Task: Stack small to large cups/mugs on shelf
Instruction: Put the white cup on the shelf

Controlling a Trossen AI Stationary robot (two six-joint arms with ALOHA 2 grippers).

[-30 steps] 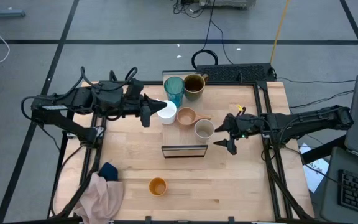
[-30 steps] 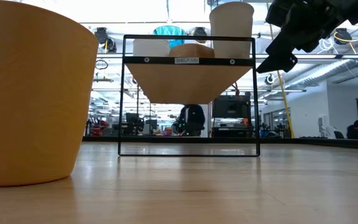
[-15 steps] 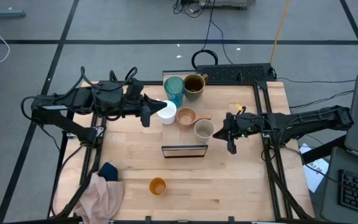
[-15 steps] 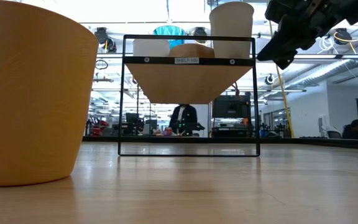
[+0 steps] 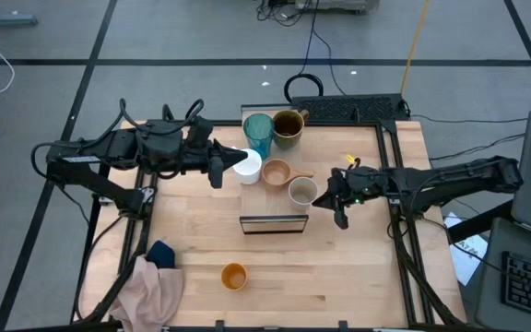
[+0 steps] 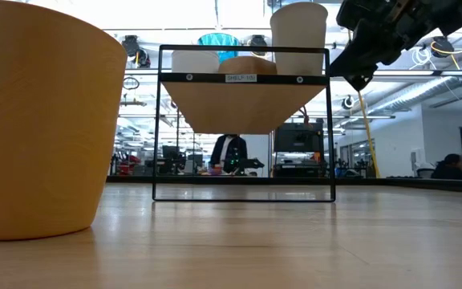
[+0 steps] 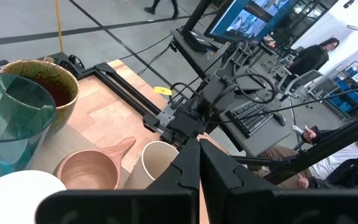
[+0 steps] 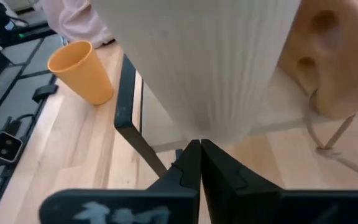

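Cups stand in a row on the shelf (image 5: 273,221): a teal tumbler (image 5: 258,135) and an olive-brown mug (image 5: 288,126) at the far end, then a white mug (image 5: 246,167), a wooden handled cup (image 5: 277,172) and a beige cup (image 5: 302,192) nearest the shelf's dark open end. The small orange cup (image 5: 234,276) is still off the shelf, alone on the tabletop (image 5: 358,267) well in front of it, near a pink cloth (image 5: 150,288).

The orange cup appears light, rigid and smooth-walled, tapering toward its base; it would likely tip or skid if nudged. A hold across the rim or the upper wall seems soundest.

The right gripper (image 5: 339,204) hangs just beside the beige cup, fingers clenched together and empty. In the right wrist view, that cup's ribbed wall sits directly ahead of the fingertips. The left gripper (image 5: 218,169) waits beside the white mug, likewise clenched on nothing.
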